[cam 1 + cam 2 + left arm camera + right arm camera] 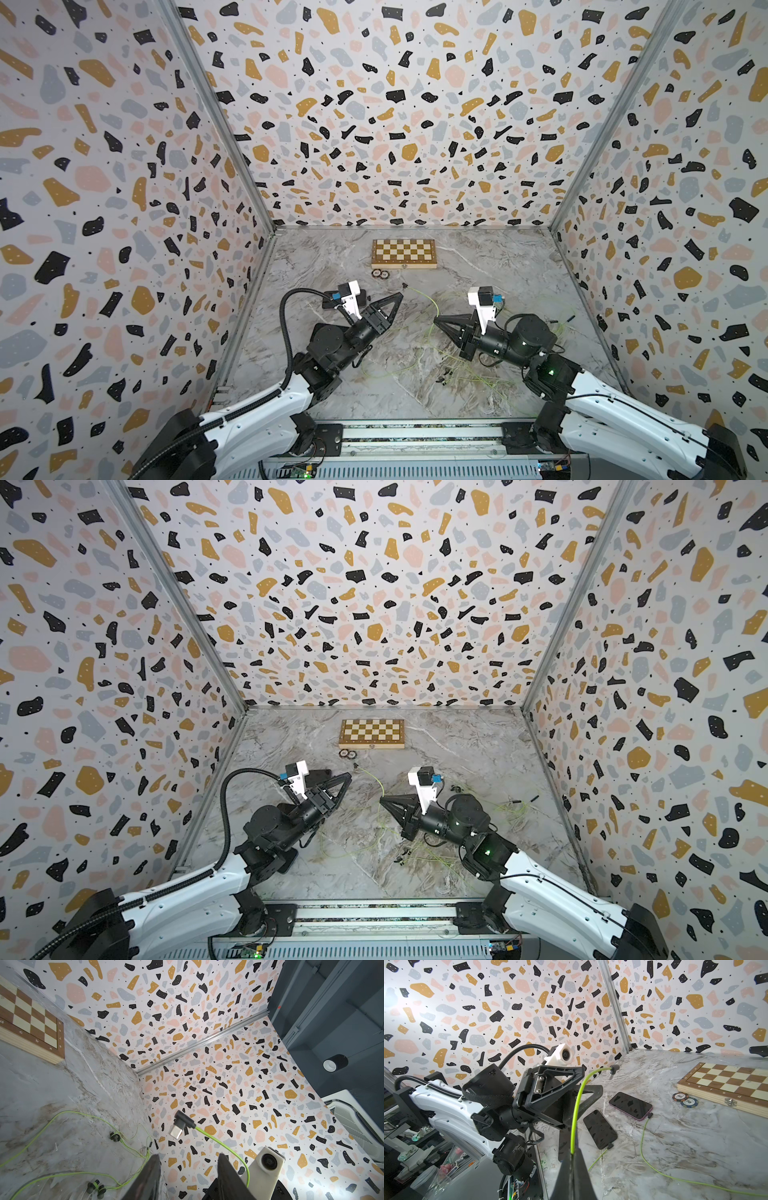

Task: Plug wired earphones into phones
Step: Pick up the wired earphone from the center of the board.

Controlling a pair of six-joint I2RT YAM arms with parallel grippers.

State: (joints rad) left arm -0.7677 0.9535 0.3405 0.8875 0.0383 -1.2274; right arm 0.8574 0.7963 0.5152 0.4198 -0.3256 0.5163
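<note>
Two phones [630, 1105] show as plugged only in right wrist view; right gripper [572, 1155] clamps earphone cord [576, 1105]; left gripper [188, 1156] jaws apart.

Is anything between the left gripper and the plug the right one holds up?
Nothing visible. In the left wrist view the grey right-angled plug hangs in open air ahead of the left gripper, jaws apart and empty. Its yellow-green earphone cord trails aside to the shut right gripper.
</note>
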